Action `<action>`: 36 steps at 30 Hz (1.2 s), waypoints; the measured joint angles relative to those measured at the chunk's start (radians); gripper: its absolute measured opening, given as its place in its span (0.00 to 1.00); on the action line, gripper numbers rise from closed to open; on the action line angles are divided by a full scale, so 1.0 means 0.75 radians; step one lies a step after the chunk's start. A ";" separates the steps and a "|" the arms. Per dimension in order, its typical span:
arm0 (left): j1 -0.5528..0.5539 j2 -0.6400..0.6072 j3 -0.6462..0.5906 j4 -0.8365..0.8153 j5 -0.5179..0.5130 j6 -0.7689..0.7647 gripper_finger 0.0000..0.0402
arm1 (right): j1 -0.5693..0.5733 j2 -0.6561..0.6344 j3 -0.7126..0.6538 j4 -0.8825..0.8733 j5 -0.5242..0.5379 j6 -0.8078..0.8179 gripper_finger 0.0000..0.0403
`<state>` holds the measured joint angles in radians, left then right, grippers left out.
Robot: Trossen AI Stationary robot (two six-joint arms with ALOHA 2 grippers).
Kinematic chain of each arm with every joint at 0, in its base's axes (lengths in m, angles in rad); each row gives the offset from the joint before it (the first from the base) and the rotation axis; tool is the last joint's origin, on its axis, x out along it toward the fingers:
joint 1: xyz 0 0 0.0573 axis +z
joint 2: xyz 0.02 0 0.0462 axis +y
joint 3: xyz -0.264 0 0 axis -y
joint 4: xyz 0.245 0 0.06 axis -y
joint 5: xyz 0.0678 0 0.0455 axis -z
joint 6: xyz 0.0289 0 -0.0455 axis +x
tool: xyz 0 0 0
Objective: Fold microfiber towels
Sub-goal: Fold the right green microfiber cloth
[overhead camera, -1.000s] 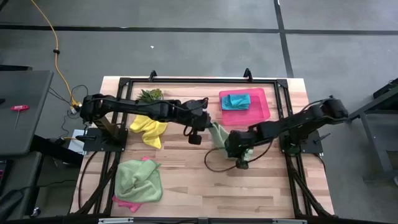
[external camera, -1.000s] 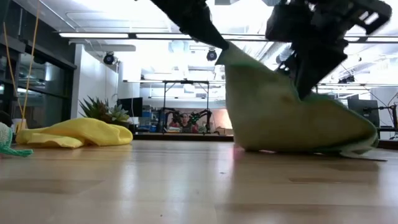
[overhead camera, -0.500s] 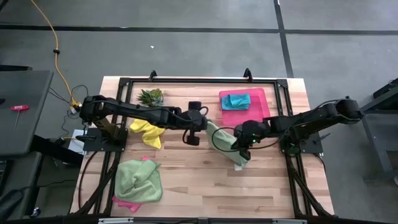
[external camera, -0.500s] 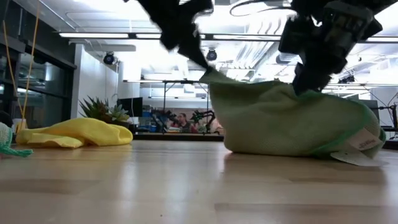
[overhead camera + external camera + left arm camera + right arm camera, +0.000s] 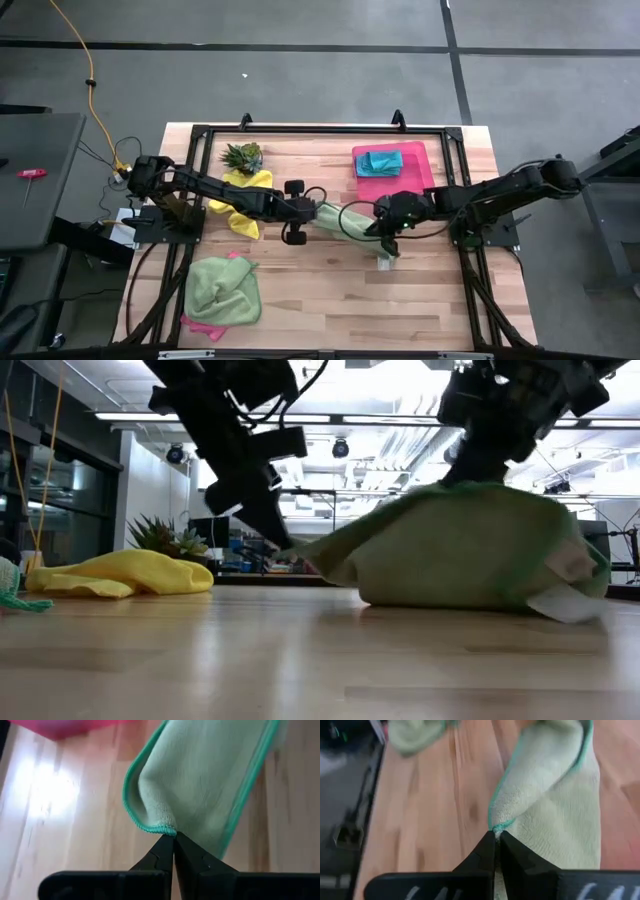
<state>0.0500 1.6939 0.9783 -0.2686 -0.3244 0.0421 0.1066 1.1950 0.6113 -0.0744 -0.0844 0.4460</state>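
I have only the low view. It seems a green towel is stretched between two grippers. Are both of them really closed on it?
Observer: Yes for the left one. In the left wrist view, the left gripper is shut on the teal-stitched edge of the light green towel.
Operator: And the right one?
Observer: The right wrist view shows the right gripper shut on another part of the same towel's edge.
Operator: Is any towel already put away?
Observer: From above, a teal towel lies in the pink tray.
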 joint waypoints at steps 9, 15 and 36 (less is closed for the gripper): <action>-0.017 0.000 0.000 0.113 -0.002 -0.122 0.00 | 0.000 0.000 0.001 0.023 0.063 0.105 0.06; 0.009 0.000 0.000 0.000 -0.049 -0.078 0.00 | 0.000 0.000 0.001 -0.023 0.067 0.097 0.27; 0.109 0.000 0.000 0.012 0.011 0.000 0.00 | -0.003 0.001 0.001 -0.364 0.261 -0.097 0.42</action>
<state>0.1315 1.6939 0.9783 -0.2595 -0.3161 0.0421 0.1042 1.1954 0.6124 -0.3472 0.1114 0.3734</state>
